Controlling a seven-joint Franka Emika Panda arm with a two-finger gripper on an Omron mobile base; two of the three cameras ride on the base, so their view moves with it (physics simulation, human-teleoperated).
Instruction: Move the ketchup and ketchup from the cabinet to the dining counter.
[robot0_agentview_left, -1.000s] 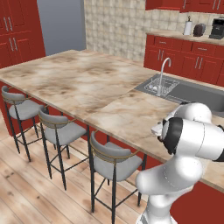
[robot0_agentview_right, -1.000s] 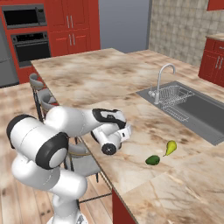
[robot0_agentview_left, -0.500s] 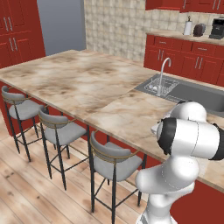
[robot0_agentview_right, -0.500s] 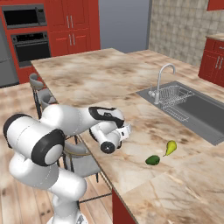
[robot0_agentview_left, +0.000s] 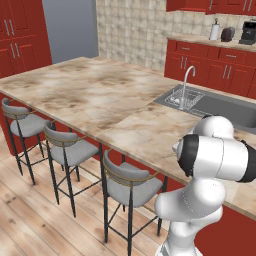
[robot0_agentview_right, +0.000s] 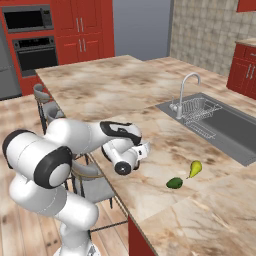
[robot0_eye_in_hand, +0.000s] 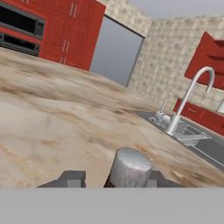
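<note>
A: Standing between the fingertips, a ketchup bottle's grey cap is seen in the hand view, low over the dining counter
B: Gripper state?
A: Jaws close beside the bottle; a firm hold cannot be told. A pear and an avocado lie beyond, sink further

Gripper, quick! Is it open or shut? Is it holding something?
Gripper: open, it seems. The ketchup bottle stands between the fingers, with a gap on one side.
</note>
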